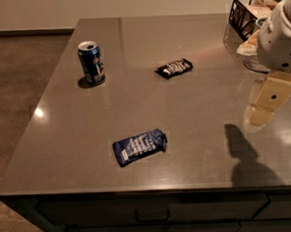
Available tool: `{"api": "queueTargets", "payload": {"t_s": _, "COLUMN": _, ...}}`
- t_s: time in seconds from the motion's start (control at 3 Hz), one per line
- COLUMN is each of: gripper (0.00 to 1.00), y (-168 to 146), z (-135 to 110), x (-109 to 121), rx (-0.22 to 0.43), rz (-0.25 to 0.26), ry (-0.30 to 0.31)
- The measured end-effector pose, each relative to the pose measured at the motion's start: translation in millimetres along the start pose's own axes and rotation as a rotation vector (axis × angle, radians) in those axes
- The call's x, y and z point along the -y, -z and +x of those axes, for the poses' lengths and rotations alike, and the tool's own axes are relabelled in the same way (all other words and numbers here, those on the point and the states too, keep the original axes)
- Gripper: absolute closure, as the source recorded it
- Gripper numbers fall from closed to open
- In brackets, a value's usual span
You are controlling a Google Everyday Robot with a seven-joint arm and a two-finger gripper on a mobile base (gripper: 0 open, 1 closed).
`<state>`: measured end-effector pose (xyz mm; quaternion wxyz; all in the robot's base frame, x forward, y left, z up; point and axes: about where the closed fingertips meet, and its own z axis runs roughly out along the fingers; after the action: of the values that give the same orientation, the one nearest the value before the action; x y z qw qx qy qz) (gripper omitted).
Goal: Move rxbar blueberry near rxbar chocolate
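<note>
A gray countertop (135, 104) is filling the view, with brown floor showing off to the left. The rxbar blueberry (139, 146) is lying flat near the front edge, well apart from the rxbar chocolate (174, 68), which is resting farther back, right of a blue soda can (91, 62). The gripper (261, 110) is hanging above the table's right side, away from both bars; it is open. The approach is seemingly in hand: the next move is calling for a reach leftward and down onto the blue bar.

Two bars (139, 146) (174, 68), one can (91, 62), one basket (241, 13), one end effector (259, 114) at right.
</note>
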<state>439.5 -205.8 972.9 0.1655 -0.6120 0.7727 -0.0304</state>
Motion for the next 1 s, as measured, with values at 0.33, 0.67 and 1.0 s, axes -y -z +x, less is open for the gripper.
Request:
{"api": "queueTargets", "payload": {"t_s": 0.33, "gripper": 0.00, "y": -18.0, "z": -14.2, "x": -6.4, "rx": 0.033, "rz": -0.032, "ry": 0.030}}
{"api": "queueTargets", "payload": {"t_s": 0.67, "gripper": 0.00, "y": -47.9, "z": -33.0, "x": -17.7, "rx": 0.066, "rz": -0.085, "ry": 0.082}}
{"api": "queueTargets", "payload": {"t_s": 1.0, "gripper": 0.00, "y": -76.0, "z": -58.6, "x": -30.1, "rx": 0.108, "rz": -0.133, "ry": 0.151}}
